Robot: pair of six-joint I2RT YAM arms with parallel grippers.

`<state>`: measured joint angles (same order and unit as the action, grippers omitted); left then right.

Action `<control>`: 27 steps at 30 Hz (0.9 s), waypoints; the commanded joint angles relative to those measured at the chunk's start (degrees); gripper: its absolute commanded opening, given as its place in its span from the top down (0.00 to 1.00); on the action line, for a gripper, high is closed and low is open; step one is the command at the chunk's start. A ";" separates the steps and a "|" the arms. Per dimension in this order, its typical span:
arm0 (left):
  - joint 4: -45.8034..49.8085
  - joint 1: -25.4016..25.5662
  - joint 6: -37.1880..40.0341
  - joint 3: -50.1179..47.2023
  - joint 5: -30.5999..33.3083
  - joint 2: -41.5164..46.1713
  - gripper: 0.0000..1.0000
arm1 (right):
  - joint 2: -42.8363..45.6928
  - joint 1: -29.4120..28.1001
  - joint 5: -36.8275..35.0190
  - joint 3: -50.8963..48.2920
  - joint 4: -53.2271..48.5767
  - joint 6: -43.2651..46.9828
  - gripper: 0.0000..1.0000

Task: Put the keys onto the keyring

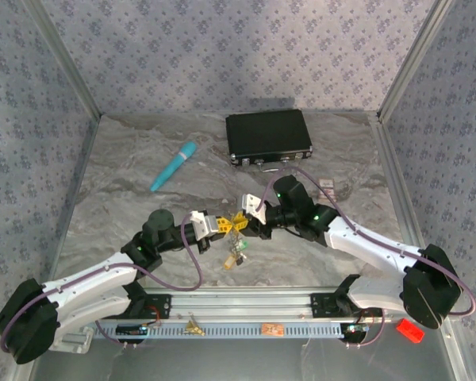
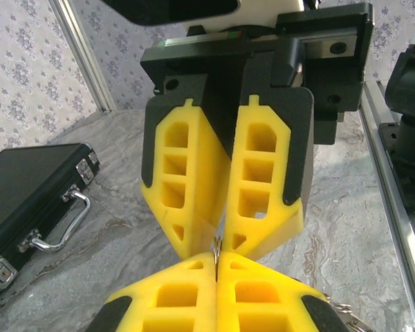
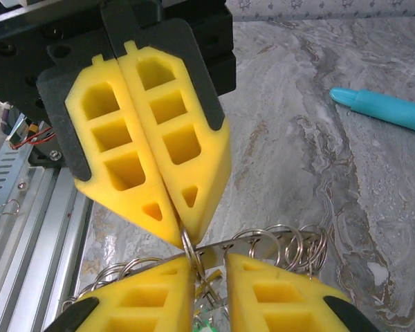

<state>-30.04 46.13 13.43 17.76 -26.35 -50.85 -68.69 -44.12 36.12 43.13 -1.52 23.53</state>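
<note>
The keyring (image 3: 280,238) is held up between the two grippers, over the middle of the marbled table (image 1: 127,214). It is a flat metal strip with several wire rings strung along it. The left gripper (image 3: 185,232) is clenched on one of the rings, pinching it edge-on between its yellow fingertips, apparently to steady the ring while the other arm works on it. The right gripper (image 3: 209,270) meets it tip to tip. Its jaws stand narrowly apart, with ring wire and the green head of one of the keys (image 3: 203,322) in the gap; whether they pinch anything I cannot tell. Facing nose to nose probably lets one arm feed or pry at the spot the other fixes.

From above, the keys form a small cluster just on the near side of the grippers. It is unclear whether they dangle from the ring or rest on the table, and how many are threaded. A teal pen (image 1: 173,166) lies to the left rear and a closed black case (image 1: 268,136) at the back, both well apart from the work.
</note>
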 commanded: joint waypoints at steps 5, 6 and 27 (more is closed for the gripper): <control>-2.83 0.15 -0.06 0.03 -1.51 1.46 1.00 | 0.54 0.06 1.02 1.99 0.10 -0.10 0.86; -2.83 0.15 0.06 0.08 -1.51 1.44 1.00 | 0.23 -0.02 1.35 2.19 0.36 -0.26 0.90; 10.70 0.11 3.43 4.12 3.69 1.53 0.74 | -2.74 -4.69 -11.23 12.96 -22.55 10.95 1.00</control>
<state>-21.30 46.13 15.77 18.59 -22.90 -48.71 -70.22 -47.59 28.84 52.51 -18.61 31.20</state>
